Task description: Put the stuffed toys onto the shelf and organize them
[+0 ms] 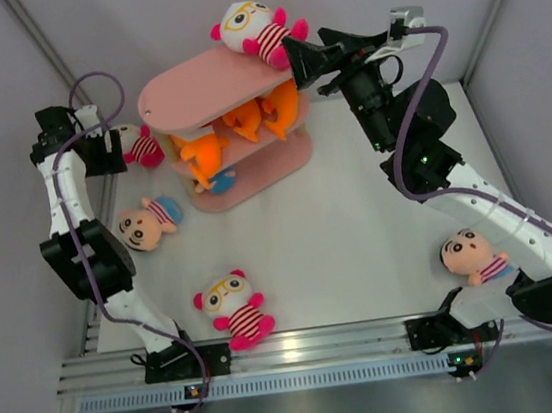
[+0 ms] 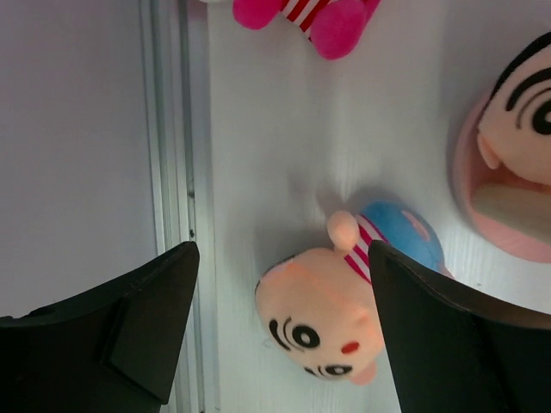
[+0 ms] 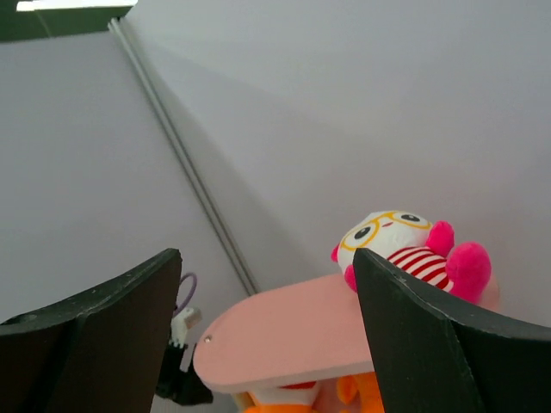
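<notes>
Front glasses doll: laid face up on the table; white face, yellow glasses, pink limbs, red stripes; out of sight in the left wrist view.
Right peach doll: laid at the near right; body partly hidden by the right arm.
Left peach doll: laid left of the shelf; peach face, striped body, blue seat.
Left gripper: fingers spread wide, nothing pinched.
Corner doll: half hidden by the left gripper.
Shelf: pink, three oval boards, set at the far middle.
Sharks: orange, crowded on the middle board, partly covered; number cannot be told.
Blue thing: on the bottom board, mostly hidden.
Top glasses doll: laid on the top board's right end.
Right gripper: fingers spread, nothing pinched; just beside the top glasses doll's foot, contact cannot be told.
</notes>
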{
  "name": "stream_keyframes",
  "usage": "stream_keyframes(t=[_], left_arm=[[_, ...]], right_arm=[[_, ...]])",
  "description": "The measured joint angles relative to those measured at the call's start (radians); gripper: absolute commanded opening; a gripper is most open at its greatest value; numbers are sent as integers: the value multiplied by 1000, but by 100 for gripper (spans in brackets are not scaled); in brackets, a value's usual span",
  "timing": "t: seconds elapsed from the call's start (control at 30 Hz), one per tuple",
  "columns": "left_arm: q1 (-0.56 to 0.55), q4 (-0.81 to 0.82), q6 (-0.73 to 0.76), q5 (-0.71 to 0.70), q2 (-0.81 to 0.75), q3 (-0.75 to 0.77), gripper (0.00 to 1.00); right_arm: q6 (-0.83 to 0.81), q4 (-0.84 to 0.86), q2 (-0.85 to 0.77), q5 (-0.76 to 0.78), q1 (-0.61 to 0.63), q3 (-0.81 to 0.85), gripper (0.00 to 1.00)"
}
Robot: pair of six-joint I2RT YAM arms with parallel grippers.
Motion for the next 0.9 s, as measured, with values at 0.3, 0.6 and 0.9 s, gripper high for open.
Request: stream_keyframes(t=[0.3,0.6,0.9], left_arm=[[-6,-4,60,96,381,256,89],[-79,-3,132,129,544,386,89],[-144,40,136,48,652,456,62]], right_arm=[[-172,45,-45,-166,0,-169,82],[-284,21,-50,-184,0,-214,83],[-348,5,-35,-175,0,-222,86]])
